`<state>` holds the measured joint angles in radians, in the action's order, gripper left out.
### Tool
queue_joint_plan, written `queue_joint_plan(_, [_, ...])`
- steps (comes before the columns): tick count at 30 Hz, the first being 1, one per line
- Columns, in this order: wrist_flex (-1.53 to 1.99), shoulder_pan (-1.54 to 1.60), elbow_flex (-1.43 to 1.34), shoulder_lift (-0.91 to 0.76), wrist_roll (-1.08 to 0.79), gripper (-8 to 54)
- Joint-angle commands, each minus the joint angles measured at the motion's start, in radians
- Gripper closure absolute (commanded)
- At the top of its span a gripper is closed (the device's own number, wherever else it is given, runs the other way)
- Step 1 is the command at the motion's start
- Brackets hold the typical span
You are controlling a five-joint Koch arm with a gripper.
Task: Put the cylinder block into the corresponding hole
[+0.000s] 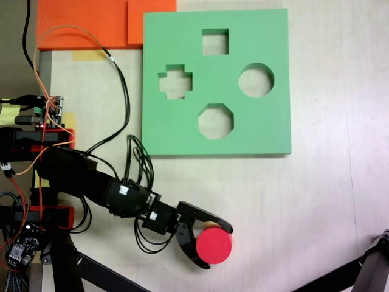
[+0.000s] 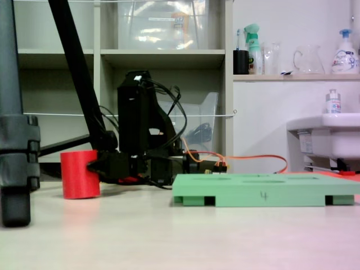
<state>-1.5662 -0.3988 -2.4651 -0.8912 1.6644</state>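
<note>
The tool (image 1: 214,246) has its two black jaws spread around the cylinder block (image 1: 214,245), one jaw arching over its upper edge and the other hooking under its lower left in a fixed view, apparently touching it; the red block stands upright on the pale counter (image 1: 316,201), its base on the surface in the low fixed view (image 2: 80,174); well beyond the tool lies the green foam board (image 1: 182,131), whose round corresponding hole (image 1: 256,80) sits open, apart from the block.
</note>
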Motion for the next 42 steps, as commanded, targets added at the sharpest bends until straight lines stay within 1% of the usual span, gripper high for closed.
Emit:
queue_joint_plan(1, [-0.017,-0.006,-0.018,-0.089,0.012,31.7])
queue_joint_plan(5, [0.014,0.052,-0.046,-0.224,0.017,31.8])
queue_joint_plan(8, [0.133,0.127,-0.046,-0.36,0.017,31.8])
queue_joint_plan(11, [0.238,0.221,-0.035,-0.463,0.017,31.8])
queue_joint_plan(15, [0.364,0.437,0.005,-0.558,0.02,31.8])
queue_joint_plan(17, [0.402,0.571,0.041,-0.568,0.02,31.7])
queue_joint_plan(21, [0.437,0.758,0.123,-0.555,0.012,31.6])
queue_joint_plan(26, [0.466,0.917,0.253,-0.462,0.009,31.5])
queue_joint_plan(34, [0.471,0.985,0.469,-0.238,-0.031,30.2])
queue_joint_plan(36, [0.491,0.985,0.508,-0.202,-0.031,29.2])
queue_joint_plan(42, [0.563,0.974,0.603,-0.129,-0.031,29.3])
